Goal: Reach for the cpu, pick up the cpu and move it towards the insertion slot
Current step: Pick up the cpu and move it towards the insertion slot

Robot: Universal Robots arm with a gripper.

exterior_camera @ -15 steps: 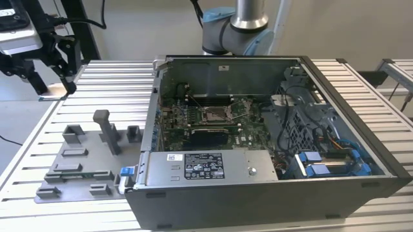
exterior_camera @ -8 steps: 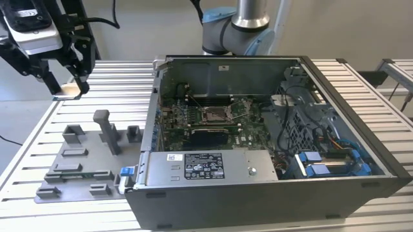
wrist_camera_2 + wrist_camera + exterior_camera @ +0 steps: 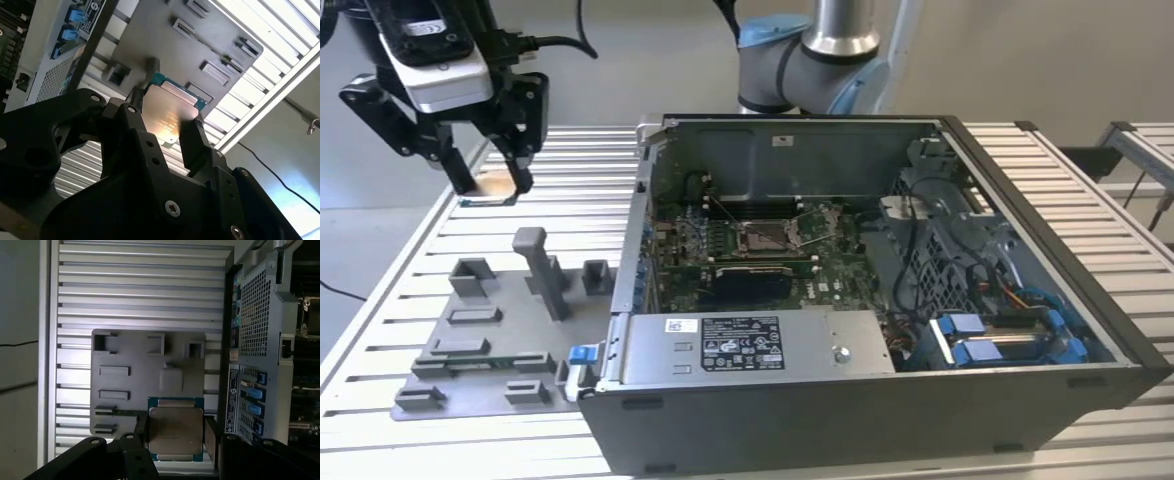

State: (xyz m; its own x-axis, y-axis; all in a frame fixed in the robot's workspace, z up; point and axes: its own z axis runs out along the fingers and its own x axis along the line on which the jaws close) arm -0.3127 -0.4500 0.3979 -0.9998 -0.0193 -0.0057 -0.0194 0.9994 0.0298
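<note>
You have the cpu clamped in the gripper, lifted clear of the grey fixture plate.
In the exterior view your wrist hangs at ten o'clock of the scene, fingers pointing straight down over the slatted table. Both wrist views show the two black fingers pinching opposite edges of the chip, which is held flat. The insertion slot sits inside the open computer case, about four o'clock from your gripper and well apart.
</note>
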